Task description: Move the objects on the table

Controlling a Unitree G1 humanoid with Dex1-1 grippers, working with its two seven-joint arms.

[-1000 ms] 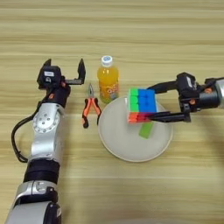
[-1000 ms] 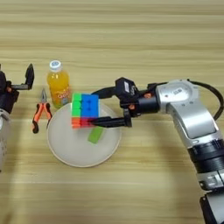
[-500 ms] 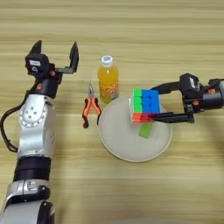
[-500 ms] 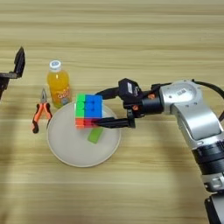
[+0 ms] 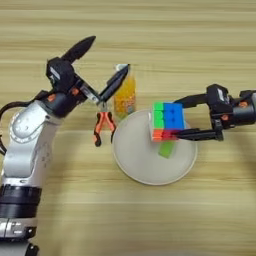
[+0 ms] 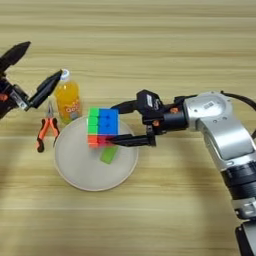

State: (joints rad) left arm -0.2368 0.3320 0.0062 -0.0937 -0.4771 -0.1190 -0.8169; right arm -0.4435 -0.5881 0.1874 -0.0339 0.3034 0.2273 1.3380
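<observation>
Round cream plate sits on the light wooden table, nearest the robot of the things laid out. A flat green block lies on the plate, right of its centre. Just above the block is the multicoloured puzzle cube — green, blue, orange and red faces show — over the plate's far-right part; it is lifted off the plate.

Right gripper comes in from the right, fingers spread with one along the cube's far upper side and one along its near lower edge — pinching the puzzle cube between them. Right arm runs off toward the right edge in the right eye view.

Orange-handled pliers lie on the table just left of the plate's rim, handles toward the robot, jaws pointing away.

Further back, the orange-juice bottle with white cap stands upright on the table, just beyond the plate's far-left rim and right of the pliers' head.

Left gripper is raised at the bottle's left, fingers spread wide; the nearer finger's tip overlaps the bottle's cap and neck in view, the other finger points up and away to the far right. It holds nothing.
</observation>
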